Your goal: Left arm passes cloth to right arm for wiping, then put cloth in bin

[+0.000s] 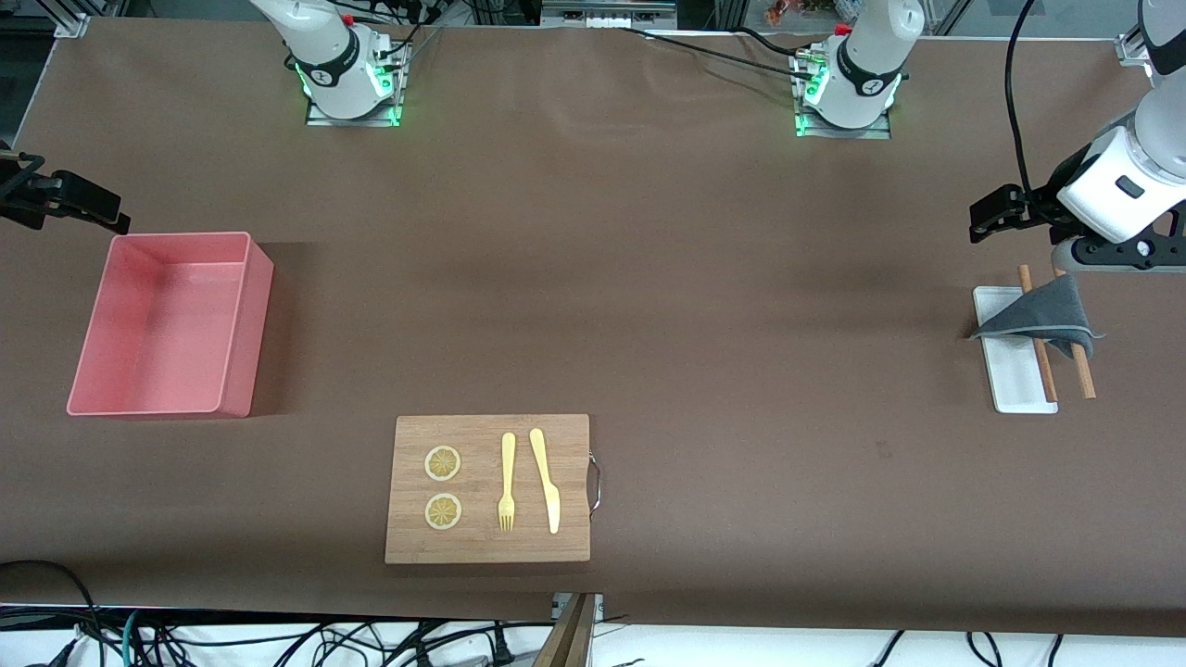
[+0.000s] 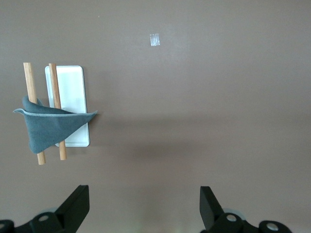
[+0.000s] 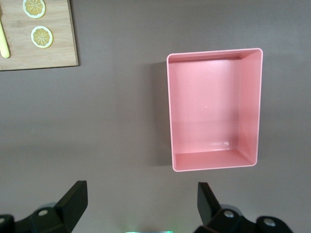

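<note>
The dark grey cloth (image 1: 1042, 313) lies draped over two wooden sticks (image 1: 1079, 371) on a small white tray (image 1: 1015, 380) at the left arm's end of the table. In the left wrist view the cloth (image 2: 48, 126) hangs across the sticks (image 2: 30, 80) and the tray (image 2: 73, 87). My left gripper (image 1: 990, 218) hovers over bare table beside the tray; it is open and empty (image 2: 144, 206). The pink bin (image 1: 250, 324) stands empty at the right arm's end and shows in the right wrist view (image 3: 249, 107). My right gripper (image 1: 107, 211) hovers over the table beside the bin, open and empty (image 3: 142, 201).
A wooden board (image 1: 486, 537) with two lemon slices (image 1: 442, 463), a yellow fork (image 1: 507, 482) and a yellow knife (image 1: 547, 482) lies near the front edge, mid-table. Its corner shows in the right wrist view (image 3: 53, 53). Brown table lies between board, bin and tray.
</note>
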`<state>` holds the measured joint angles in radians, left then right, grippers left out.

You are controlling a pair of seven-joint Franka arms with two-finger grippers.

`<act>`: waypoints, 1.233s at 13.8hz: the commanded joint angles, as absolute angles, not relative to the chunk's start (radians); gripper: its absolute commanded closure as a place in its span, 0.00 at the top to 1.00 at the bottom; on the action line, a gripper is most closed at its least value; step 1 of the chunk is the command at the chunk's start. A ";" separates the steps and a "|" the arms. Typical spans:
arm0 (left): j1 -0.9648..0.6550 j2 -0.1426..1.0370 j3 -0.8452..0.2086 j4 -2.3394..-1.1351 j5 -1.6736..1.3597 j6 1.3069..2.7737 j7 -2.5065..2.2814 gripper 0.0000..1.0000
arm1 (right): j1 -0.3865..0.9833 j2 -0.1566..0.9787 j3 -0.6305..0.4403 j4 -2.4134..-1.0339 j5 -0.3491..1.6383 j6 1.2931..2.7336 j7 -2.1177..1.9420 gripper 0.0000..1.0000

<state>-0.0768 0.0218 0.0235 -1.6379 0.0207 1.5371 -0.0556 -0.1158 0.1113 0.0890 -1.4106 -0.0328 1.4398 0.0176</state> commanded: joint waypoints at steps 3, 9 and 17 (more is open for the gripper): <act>-0.077 0.037 0.028 -1.591 0.005 1.425 0.001 1.00 | -0.120 0.121 0.087 -1.385 -0.014 1.433 0.025 1.00; 0.029 0.058 0.035 -1.589 0.002 1.420 0.297 1.00 | -0.120 0.121 0.087 -1.385 -0.014 1.433 0.025 1.00; 0.371 0.222 0.035 -1.586 -0.096 1.494 1.104 1.00 | -0.120 0.121 0.087 -1.384 -0.014 1.433 0.023 1.00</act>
